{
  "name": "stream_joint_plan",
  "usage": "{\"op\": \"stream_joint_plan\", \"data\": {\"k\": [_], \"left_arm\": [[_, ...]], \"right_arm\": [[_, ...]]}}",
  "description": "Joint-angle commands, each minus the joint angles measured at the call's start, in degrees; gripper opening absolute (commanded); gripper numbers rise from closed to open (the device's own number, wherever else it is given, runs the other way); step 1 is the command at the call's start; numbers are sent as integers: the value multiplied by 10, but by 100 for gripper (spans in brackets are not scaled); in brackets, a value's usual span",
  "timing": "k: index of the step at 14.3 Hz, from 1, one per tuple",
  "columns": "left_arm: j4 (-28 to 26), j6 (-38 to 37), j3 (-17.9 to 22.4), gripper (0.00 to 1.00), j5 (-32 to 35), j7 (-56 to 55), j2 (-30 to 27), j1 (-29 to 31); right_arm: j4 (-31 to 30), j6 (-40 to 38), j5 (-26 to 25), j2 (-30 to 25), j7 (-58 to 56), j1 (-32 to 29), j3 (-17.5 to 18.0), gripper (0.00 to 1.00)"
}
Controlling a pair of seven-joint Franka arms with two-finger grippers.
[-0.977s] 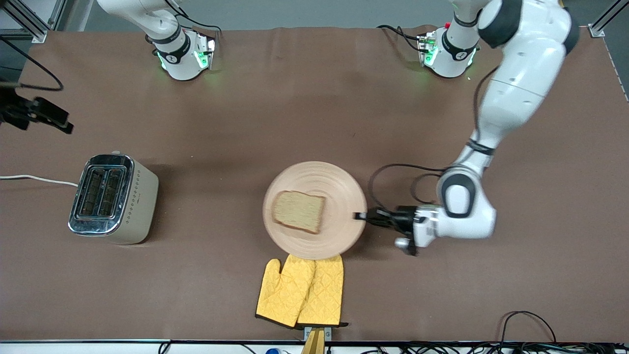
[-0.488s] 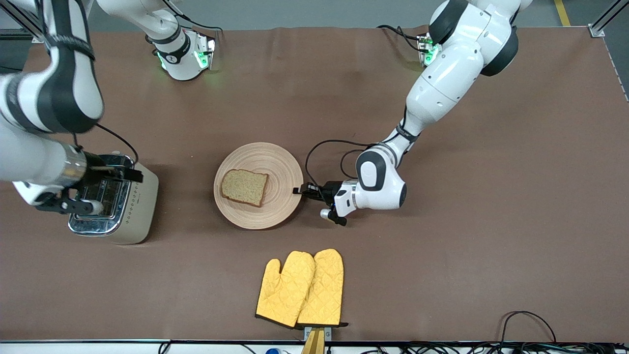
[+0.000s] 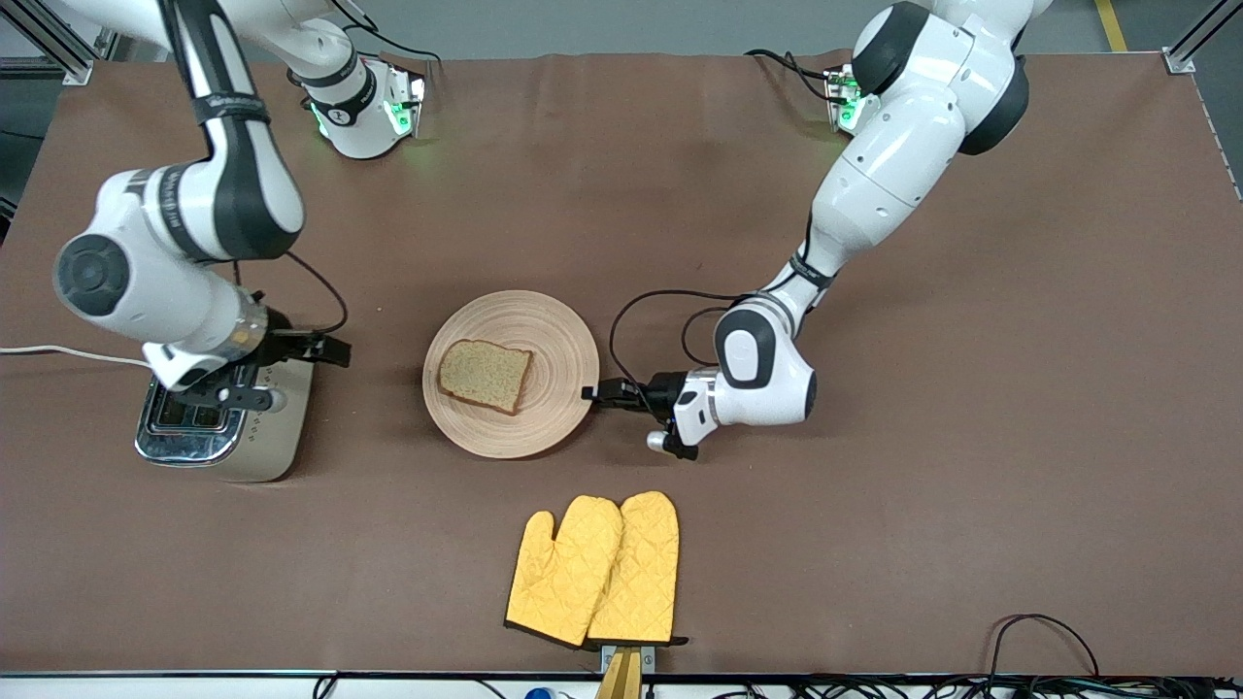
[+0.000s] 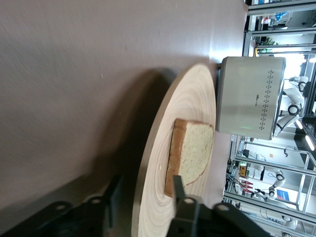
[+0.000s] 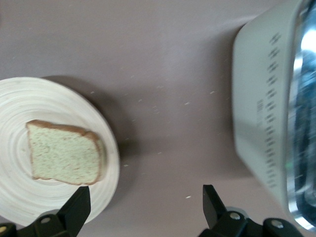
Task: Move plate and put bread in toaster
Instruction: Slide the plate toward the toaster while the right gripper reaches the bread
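- Your left tool (image 3: 589,392) is sitting low at the rim of the plate (image 3: 558,335), on the side toward the left arm's end of the tabletop (image 3: 971,485).
- In the left wrist view its two fingers (image 4: 185,210) are straddling the plate (image 4: 197,98) edge, one above and one below; you cannot tell whether they are pressing it or standing just clear.
- The bread (image 3: 485,375) is lying flat on the plate, slightly off centre toward the toaster (image 3: 277,427).
- The toaster is standing upright toward the right arm's end of the tabletop, well apart from the plate, its white cord (image 3: 68,353) trailing off the edge.
- Your right tool (image 3: 335,351) is hovering over the tabletop just beside the toaster, between it and the plate.
- In the right wrist view its fingers (image 5: 79,210) are spread wide apart and holding nothing, with the bread (image 5: 64,153) and toaster (image 5: 256,113) both showing below.
- A pair of yellow oven mitts (image 3: 597,571) is lying nearer the front camera than the plate.
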Motion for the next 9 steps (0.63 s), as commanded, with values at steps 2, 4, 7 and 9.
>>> {"op": "stream_joint_plan", "data": {"k": [2, 4, 7, 9], "left_arm": [[-4, -126, -2, 100, 142, -59, -33, 89], [8, -199, 1, 100, 210, -55, -41, 143], [16, -247, -8, 100, 335, -52, -57, 226], [25, -270, -3, 100, 373, -52, -62, 256]], "right_arm": [[-117, 119, -6, -52, 50, 62, -6, 100], [-177, 201, -6, -68, 58, 70, -3, 100], [-224, 284, -6, -66, 70, 86, -3, 100], [-243, 323, -6, -63, 71, 91, -2, 100]]}}
